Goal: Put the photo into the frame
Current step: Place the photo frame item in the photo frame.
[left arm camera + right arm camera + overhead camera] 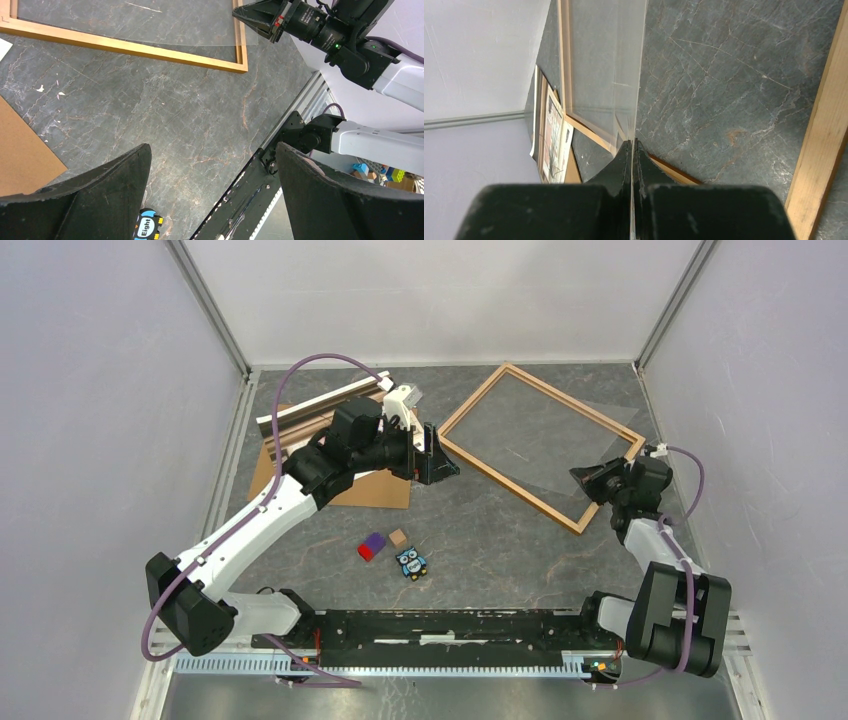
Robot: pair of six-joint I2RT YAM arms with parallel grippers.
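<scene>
The frame (509,482), thin light-orange wood, lies flat at the centre right and shows along the top of the left wrist view (120,45). A clear sheet (545,440) lies over it. My right gripper (585,478) is shut on that sheet's near edge (604,60), with the jaws (632,142) pressed together over the frame's opening, near its right end. The photo (300,420) lies at the back left, partly hidden under my left arm, and its edge shows in the right wrist view (553,132). My left gripper (437,455) is open and empty (212,150) above bare table just left of the frame.
A brown cardboard backing board (385,490) lies under the left arm and shows in the left wrist view (20,155). A red-purple block (371,546), a tan block (398,537) and an owl toy (411,563) sit near the front middle. Grey walls close in both sides.
</scene>
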